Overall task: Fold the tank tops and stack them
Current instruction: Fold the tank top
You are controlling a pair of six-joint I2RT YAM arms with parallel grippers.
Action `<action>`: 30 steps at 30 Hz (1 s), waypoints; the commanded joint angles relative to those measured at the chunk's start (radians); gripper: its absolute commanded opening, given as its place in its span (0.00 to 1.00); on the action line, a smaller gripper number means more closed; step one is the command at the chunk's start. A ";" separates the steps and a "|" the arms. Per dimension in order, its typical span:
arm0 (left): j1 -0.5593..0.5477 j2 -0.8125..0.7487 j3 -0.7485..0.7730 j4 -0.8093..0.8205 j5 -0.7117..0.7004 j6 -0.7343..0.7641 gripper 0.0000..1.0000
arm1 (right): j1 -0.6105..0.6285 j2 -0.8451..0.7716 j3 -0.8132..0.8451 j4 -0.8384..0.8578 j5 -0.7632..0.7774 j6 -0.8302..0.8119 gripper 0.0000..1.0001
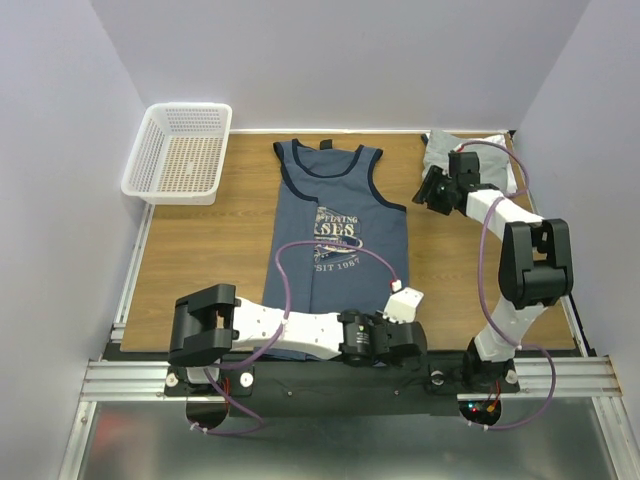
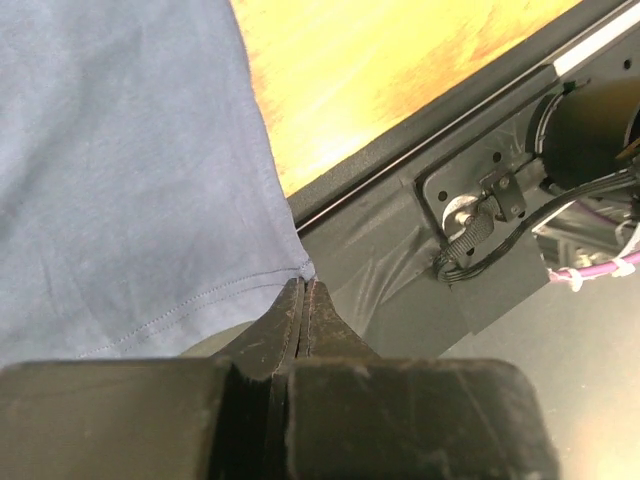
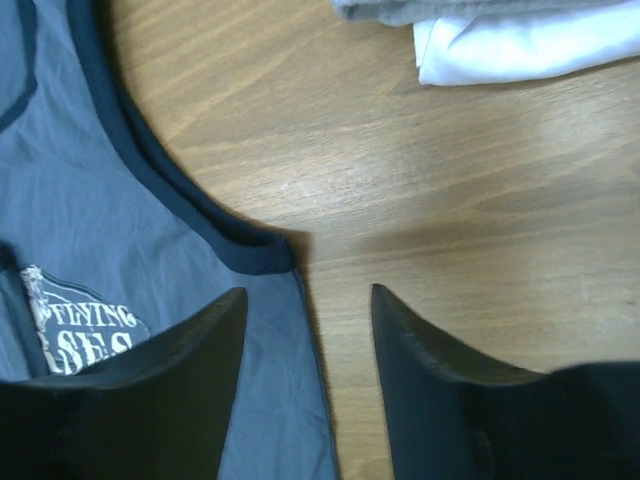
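Note:
The navy tank top (image 1: pixel 340 225) with a pale chest print lies mid-table with its left side folded over onto the front, neck to the back. My left gripper (image 1: pixel 403 312) is at its near right hem corner. In the left wrist view the jaws (image 2: pixel 305 288) are pressed together with the hem corner (image 2: pixel 290 268) at their tips. My right gripper (image 1: pixel 430 192) is open just above the shirt's right armhole. In the right wrist view its fingers (image 3: pixel 308 300) straddle the side edge (image 3: pixel 270 255) below the dark trim. Folded grey and white tank tops (image 1: pixel 478 148) lie at the back right, also in the right wrist view (image 3: pixel 500 40).
A white mesh basket (image 1: pixel 180 150) stands at the back left. Bare wooden table (image 1: pixel 220 240) lies left of the shirt. The black front rail and the arm base (image 2: pixel 520 200) are right beside the left gripper. Walls close in on three sides.

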 commanded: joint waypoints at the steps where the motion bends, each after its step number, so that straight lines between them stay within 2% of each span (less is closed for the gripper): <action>1: 0.009 -0.044 -0.045 0.048 0.006 -0.032 0.00 | 0.015 0.041 0.035 0.059 -0.031 -0.017 0.52; 3: 0.009 -0.043 -0.045 0.048 0.007 -0.032 0.00 | 0.024 0.060 0.037 0.066 -0.034 -0.017 0.49; 17: 0.018 -0.069 -0.059 0.059 0.016 -0.033 0.00 | 0.084 0.137 0.084 0.085 -0.004 -0.025 0.49; 30: 0.021 -0.098 -0.076 0.063 0.021 -0.033 0.00 | 0.098 0.188 0.113 0.079 0.042 -0.025 0.43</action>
